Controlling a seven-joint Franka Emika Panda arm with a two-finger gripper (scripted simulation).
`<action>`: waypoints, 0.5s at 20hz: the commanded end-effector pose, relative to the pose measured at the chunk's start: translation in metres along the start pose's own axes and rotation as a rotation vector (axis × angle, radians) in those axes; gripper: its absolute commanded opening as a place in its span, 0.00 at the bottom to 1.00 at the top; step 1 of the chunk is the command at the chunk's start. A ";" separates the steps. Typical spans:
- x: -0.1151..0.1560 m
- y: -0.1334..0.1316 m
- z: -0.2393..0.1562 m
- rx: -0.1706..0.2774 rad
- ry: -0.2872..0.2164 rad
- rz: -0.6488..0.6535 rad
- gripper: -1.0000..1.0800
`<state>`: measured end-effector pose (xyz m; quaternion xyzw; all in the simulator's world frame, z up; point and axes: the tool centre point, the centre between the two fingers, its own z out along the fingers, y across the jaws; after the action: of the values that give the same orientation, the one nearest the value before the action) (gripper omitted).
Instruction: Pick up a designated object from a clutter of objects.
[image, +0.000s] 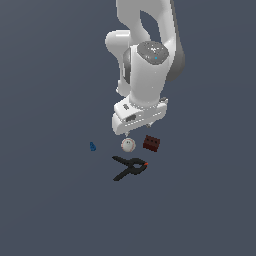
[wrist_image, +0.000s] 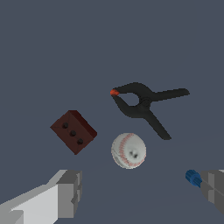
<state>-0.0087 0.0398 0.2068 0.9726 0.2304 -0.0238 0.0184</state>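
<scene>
The dark red-brown brick (image: 151, 143) (wrist_image: 73, 131) with three dark holes lies on the grey floor, to the exterior view's right of the white ball (image: 128, 145) (wrist_image: 128, 150). The black clamp (image: 129, 167) (wrist_image: 146, 106) with an orange-red tip lies just in front of them. A tiny blue piece (image: 92, 146) (wrist_image: 192, 177) sits at the exterior view's left. My gripper (image: 126, 135) (wrist_image: 138, 194) hangs above the clutter, over the ball, open and empty. Its two grey fingers (wrist_image: 69, 192) stand wide apart in the wrist view.
The grey floor (image: 50, 210) spreads flat on all sides with nothing else on it. The white arm (image: 147, 60) rises behind the clutter.
</scene>
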 end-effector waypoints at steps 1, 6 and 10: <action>0.003 -0.011 0.018 -0.003 0.005 -0.091 0.96; 0.007 -0.033 0.052 -0.005 0.017 -0.271 0.96; 0.008 -0.053 0.077 -0.004 0.029 -0.412 0.96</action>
<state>-0.0247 0.0806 0.1376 0.9163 0.4000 -0.0149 0.0133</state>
